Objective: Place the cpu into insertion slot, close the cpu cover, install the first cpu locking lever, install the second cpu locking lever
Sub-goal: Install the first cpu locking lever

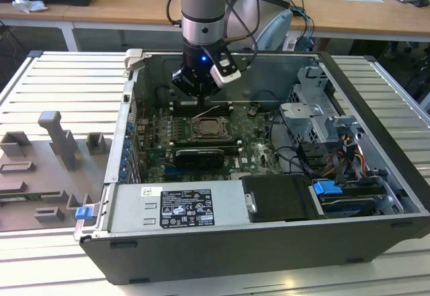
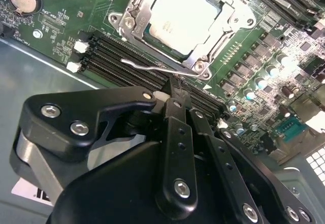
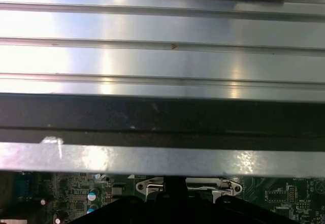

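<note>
One claw (image 2: 175, 89) hung inside the open computer case (image 1: 376, 175), its fingers (image 2: 177, 107) pressed together with nothing between them, their tip just beside a thin silvery locking lever (image 2: 152, 67) that ran along the edge of the insertion slot (image 2: 127, 23) nearest the claw. Within that slot lay the cpu (image 2: 180, 16), its pale metal top showing through the window of the cpu cover (image 2: 223, 18), which lay flat over it. Around the socket spread the green circuit board (image 2: 61, 16), with long black memory slots (image 2: 117, 56) between socket and claw. In the exterior view the arm (image 1: 201, 7) reached down behind the socket (image 1: 209, 128).
</note>
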Robot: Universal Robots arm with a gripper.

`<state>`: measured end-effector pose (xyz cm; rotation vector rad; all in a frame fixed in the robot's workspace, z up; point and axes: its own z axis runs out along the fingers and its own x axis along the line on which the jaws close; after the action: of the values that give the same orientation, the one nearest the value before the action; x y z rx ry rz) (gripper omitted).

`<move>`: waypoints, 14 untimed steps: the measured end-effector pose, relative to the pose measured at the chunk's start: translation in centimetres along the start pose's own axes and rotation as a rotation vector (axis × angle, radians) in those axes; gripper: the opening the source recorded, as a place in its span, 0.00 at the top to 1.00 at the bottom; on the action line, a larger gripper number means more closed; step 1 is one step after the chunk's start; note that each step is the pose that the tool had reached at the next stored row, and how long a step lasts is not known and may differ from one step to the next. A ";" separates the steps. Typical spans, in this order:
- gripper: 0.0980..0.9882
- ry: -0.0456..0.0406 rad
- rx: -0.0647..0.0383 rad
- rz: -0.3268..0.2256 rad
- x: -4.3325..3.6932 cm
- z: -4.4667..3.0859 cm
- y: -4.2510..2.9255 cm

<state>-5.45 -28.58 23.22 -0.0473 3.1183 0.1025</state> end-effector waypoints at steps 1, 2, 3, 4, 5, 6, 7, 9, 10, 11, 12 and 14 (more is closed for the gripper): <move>0.99 0.0004 -0.002 -0.006 -0.03 0.02 -0.01; 0.99 0.0003 -0.006 -0.010 -0.17 0.13 -0.01; 0.99 0.0005 -0.006 -0.010 -0.36 0.19 -0.02; 0.99 0.0005 -0.006 -0.010 -0.63 0.27 -0.03; 0.99 0.0005 -0.006 -0.010 -0.88 0.37 -0.03; 0.99 0.0005 -0.006 -0.010 -1.06 0.45 -0.03; 0.99 0.0005 -0.006 -0.010 -1.25 0.70 0.00; 0.99 0.0009 -0.006 -0.017 -1.26 0.90 0.02; 0.99 0.0011 -0.006 -0.019 -1.26 0.97 0.03; 0.99 0.0012 -0.006 -0.020 -1.31 1.03 0.06; 0.99 0.0012 -0.006 -0.020 -1.52 1.11 0.12; 0.99 0.0011 -0.006 -0.020 -1.92 1.23 0.16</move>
<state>-3.51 -28.27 22.05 -0.0786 3.1178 0.1123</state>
